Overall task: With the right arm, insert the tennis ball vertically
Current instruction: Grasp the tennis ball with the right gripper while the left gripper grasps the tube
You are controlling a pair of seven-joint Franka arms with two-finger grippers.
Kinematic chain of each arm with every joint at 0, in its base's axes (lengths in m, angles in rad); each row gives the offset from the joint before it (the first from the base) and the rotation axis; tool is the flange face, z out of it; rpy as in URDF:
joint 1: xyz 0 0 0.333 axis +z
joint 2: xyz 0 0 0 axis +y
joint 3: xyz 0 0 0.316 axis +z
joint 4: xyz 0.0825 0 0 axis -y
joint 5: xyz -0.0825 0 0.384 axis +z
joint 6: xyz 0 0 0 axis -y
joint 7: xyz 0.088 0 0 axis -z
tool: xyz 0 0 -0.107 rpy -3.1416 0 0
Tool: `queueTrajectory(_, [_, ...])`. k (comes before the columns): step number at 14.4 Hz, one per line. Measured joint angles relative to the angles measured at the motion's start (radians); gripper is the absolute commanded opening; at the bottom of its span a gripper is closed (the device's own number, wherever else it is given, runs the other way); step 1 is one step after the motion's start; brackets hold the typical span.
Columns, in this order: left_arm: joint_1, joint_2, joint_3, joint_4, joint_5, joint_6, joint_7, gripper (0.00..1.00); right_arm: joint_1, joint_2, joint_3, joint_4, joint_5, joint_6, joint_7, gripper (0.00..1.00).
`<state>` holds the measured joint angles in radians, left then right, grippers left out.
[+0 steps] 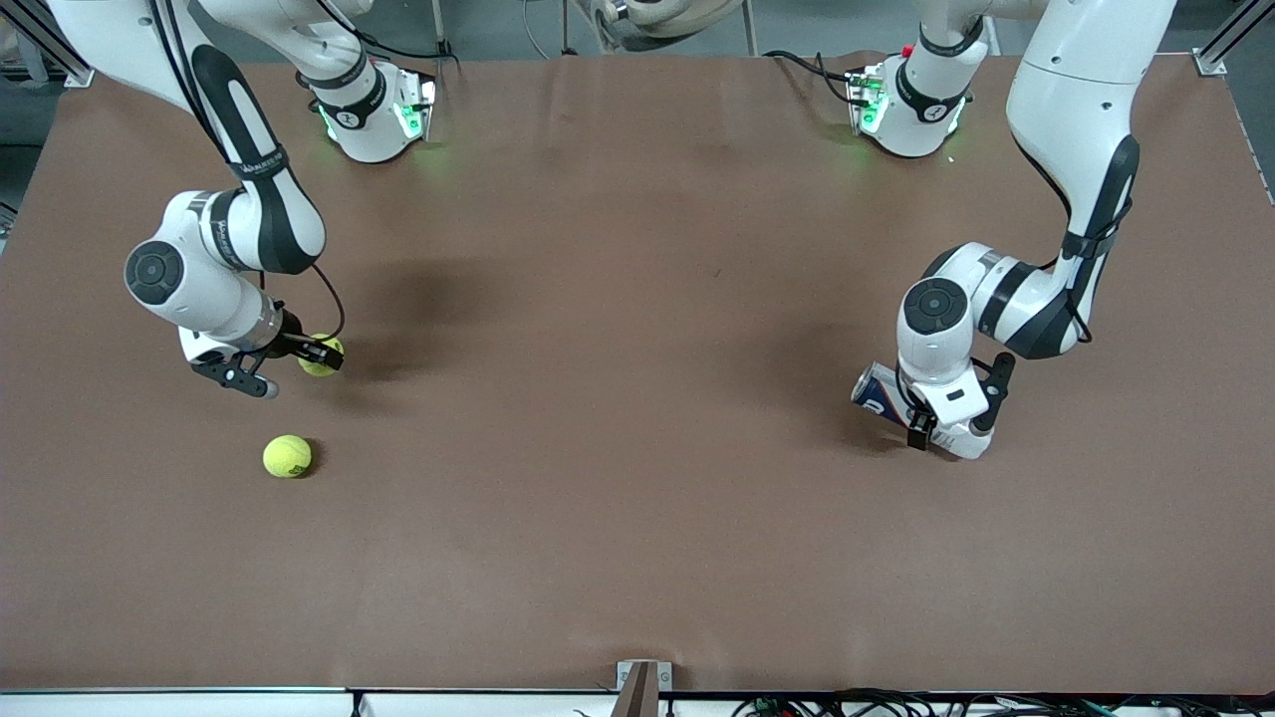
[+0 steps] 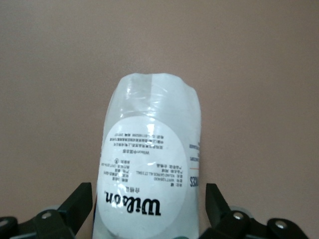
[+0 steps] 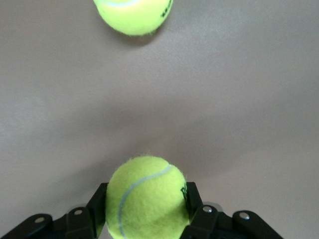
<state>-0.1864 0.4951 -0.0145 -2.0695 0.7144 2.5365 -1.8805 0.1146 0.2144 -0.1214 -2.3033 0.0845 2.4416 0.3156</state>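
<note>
Landmark: the tennis-ball can, lying on its side on the brown desk at the left arm's end.

Nearest the front camera: a loose tennis ball sat on the desk, well apart from the can, toward the right arm's end.

Next: the right gripper, also well apart from the can; jaws closed on a second tennis ball, pads pressed to its sides. It was lifted off the desk.

The left gripper was at the can, jaws set wide about its body, pads just beside it. Contact could not be told.

Judgement: the can's long axis ran flat along the desk, so it needed standing upright before any vertical drop. Between held ball and can the desk was bare; edges were distant.
</note>
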Motion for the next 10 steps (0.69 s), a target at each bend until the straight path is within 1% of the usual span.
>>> queueTrajectory(4, [0.001,0.017,0.006,0.005,0.005,0.004,0.000,1.00,0.000,-0.016,0.000,0.045,0.009,-0.061,0.026,0.00])
queueTrajectory(5, [0.001,0.021,0.007,0.008,0.005,0.005,0.000,0.97,0.002,-0.019,0.000,0.063,0.009,-0.089,0.042,0.00])
queueTrajectory(7, [0.002,0.028,0.011,0.013,0.005,0.006,0.000,0.75,0.020,-0.027,0.001,0.111,0.010,-0.162,0.094,0.00])
queueTrajectory(8, [0.002,0.029,0.012,0.016,0.005,0.006,-0.001,0.69,0.034,-0.031,0.001,0.136,0.010,-0.193,0.122,0.00])
queueTrajectory(10, [0.006,0.030,0.013,0.022,0.005,0.007,-0.007,0.66,0.054,-0.040,0.003,0.165,0.010,-0.231,0.171,0.00])
